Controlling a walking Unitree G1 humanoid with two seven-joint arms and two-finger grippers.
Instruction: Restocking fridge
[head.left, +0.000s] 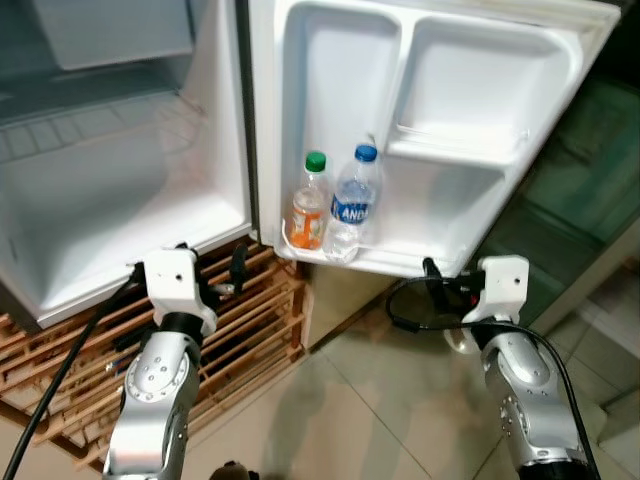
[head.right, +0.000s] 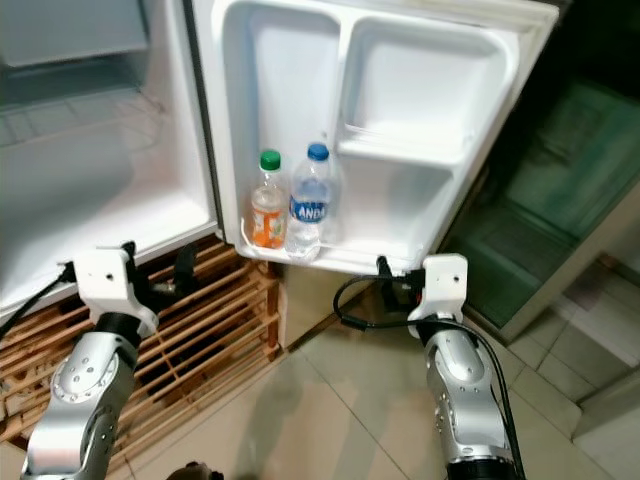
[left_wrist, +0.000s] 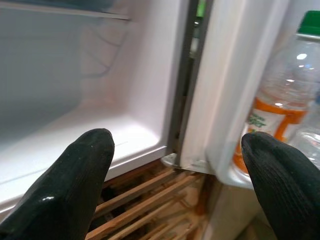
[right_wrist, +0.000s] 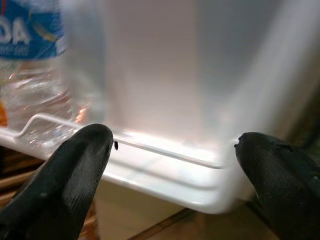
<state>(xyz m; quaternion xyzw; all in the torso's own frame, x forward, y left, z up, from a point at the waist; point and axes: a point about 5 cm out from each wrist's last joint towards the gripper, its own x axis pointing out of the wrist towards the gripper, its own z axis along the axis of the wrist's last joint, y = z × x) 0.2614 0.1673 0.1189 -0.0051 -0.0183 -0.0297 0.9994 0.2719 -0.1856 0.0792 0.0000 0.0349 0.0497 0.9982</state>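
Observation:
The small fridge (head.left: 110, 215) stands open with a bare white interior. On its door's bottom shelf (head.left: 410, 262) an orange drink bottle with a green cap (head.left: 309, 212) and a blue-capped water bottle (head.left: 352, 205) stand side by side. My left gripper (head.left: 212, 262) is open, low in front of the fridge's bottom edge near the hinge, holding nothing. The left wrist view has the orange bottle (left_wrist: 280, 100) beyond one finger. My right gripper (right_wrist: 175, 142) is open and holds nothing just below the door shelf's bare end; the water bottle (right_wrist: 30, 60) is off to one side.
The fridge sits on a wooden slatted pallet (head.left: 250, 320). Beige floor tiles (head.left: 360, 400) lie below the door. A dark glass-fronted cabinet (head.left: 570, 200) stands to the right, behind the open door. A black cable (head.left: 410, 315) loops by my right wrist.

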